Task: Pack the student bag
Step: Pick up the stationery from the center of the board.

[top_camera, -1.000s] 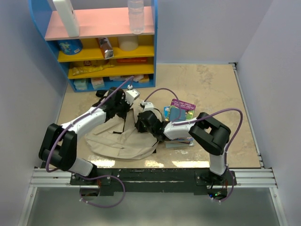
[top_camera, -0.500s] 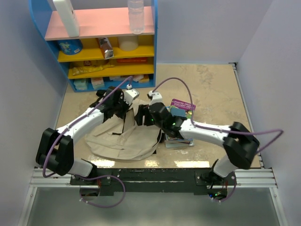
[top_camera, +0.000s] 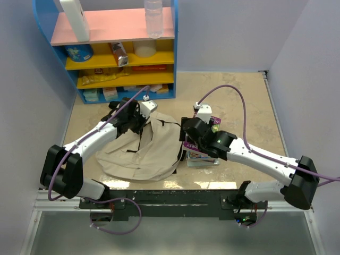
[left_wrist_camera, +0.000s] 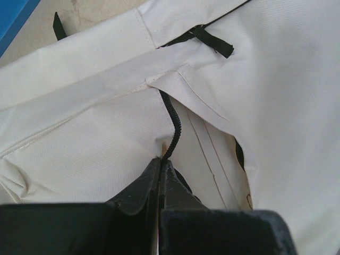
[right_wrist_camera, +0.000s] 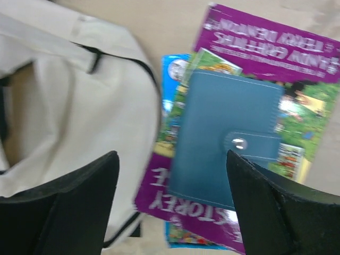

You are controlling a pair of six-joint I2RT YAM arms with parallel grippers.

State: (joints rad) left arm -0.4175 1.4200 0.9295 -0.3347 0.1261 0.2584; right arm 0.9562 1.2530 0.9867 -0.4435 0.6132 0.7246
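The beige student bag point(top_camera: 139, 150) lies flat on the table in front of the left arm. My left gripper point(top_camera: 141, 121) is at the bag's far edge, shut on the fabric beside its black zipper point(left_wrist_camera: 173, 123). In the left wrist view the jaws point(left_wrist_camera: 163, 162) meet with no gap. My right gripper point(top_camera: 188, 137) hangs open over a stack of books point(top_camera: 204, 155) just right of the bag. Between its fingers lies a blue snap wallet point(right_wrist_camera: 226, 143) on a purple book point(right_wrist_camera: 268, 40). The bag's edge point(right_wrist_camera: 69, 106) is to the left.
A blue shelf unit point(top_camera: 117, 58) with yellow and pink boards stands at the back left, holding small items. A clear bottle point(top_camera: 153, 18) stands on top of it. Grey walls close in both sides of the table.
My right gripper has opened, left the bag's mouth and swung right to hover over the books. The left gripper has kept its hold on the bag's edge.
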